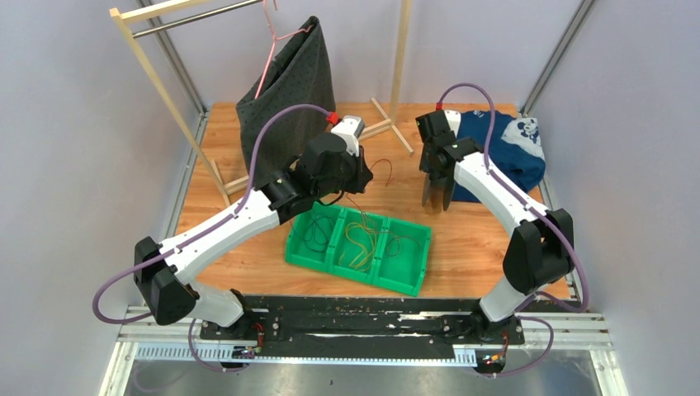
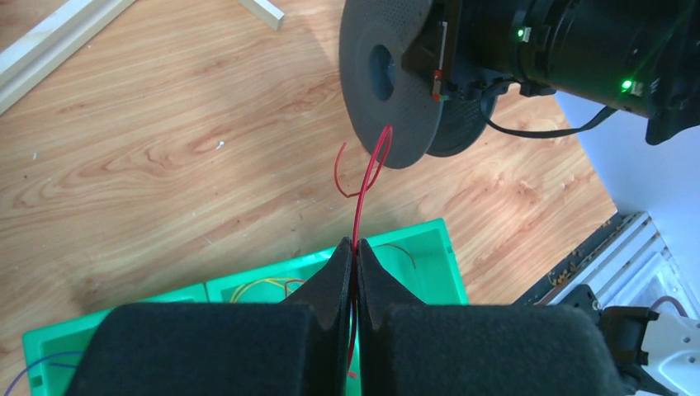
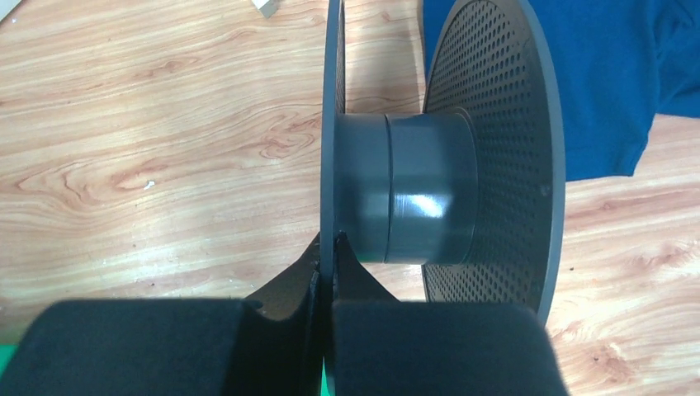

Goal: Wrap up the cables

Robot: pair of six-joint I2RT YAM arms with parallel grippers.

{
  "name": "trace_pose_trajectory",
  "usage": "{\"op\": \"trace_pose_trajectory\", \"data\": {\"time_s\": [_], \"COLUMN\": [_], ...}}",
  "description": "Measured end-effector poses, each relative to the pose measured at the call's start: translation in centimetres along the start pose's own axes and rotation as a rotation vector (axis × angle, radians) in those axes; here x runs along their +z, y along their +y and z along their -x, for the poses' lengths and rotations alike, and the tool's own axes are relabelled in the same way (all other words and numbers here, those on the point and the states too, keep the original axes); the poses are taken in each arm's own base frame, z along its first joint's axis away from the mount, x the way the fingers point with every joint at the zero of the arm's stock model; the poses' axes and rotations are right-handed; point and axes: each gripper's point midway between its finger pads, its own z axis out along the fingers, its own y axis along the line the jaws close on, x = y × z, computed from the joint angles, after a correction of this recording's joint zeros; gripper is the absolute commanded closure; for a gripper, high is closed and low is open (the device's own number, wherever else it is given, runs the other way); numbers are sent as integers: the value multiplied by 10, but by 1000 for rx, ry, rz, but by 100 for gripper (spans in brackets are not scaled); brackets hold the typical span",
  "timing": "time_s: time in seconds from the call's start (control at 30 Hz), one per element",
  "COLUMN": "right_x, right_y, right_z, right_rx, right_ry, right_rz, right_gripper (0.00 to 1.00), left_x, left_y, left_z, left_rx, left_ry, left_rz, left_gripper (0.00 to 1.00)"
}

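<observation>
**Left wrist view: red-brown cable (image 2: 363,194) stops short of the spool (image 2: 396,91), and its end hangs loose**

Your left gripper (image 2: 357,247) is closed on the red-brown cable, which rises from the pads and ends short of the near flange of the dark spool; your right gripper (image 3: 328,247) is clamped on the edge of one flange, holding the spool on edge.

The cable's tip curls free beside the flange and does not look anchored; turn or pull now and I judge it may stay clear of the rim rather than lay onto the hub. A hard pull could also drag the thin wire through the pads, or twist the spool in its one-edge grip.

The yellow cable (image 1: 359,243) and dark cable (image 1: 316,235) lie in the green bin (image 1: 396,285).

The red tip does not enter the gap between the flanges. The hub looks bare from the right wrist, but its far side is hidden; the cable's lower run disappears behind the left fingers.
</observation>
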Motion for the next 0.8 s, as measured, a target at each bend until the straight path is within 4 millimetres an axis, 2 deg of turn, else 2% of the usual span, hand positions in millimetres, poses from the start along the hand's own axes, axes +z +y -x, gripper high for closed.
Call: {"op": "trace_pose_trajectory", "data": {"time_s": [0.17, 0.37, 0.4, 0.47, 0.57, 0.8], "right_x": [-2, -3, -3, -3, -3, -6], "right_y": [-4, -20, -22, -23, -23, -20], "right_z": [-3, -4, -4, -5, -6, -7], "right_rx": [31, 86, 90, 92, 96, 98], "right_ry": [-19, -36, -38, -36, -34, -27], "right_rz": [-69, -170, -178, -184, -186, -162], "right_gripper": [99, 99, 96, 81, 66, 55], "left_x": [-2, -3, -3, -3, -3, -3], "left_y": [-1, -2, -3, -4, -4, -5], "left_z": [2, 1, 1, 0, 0, 0], "left_rx": [8, 14, 15, 17, 19, 22], "left_ry": [-4, 0, 1, 3, 6, 8], "left_rz": [-8, -17, -19, -24, -28, -33], "left_gripper": [100, 100, 100, 100, 100, 100]}}
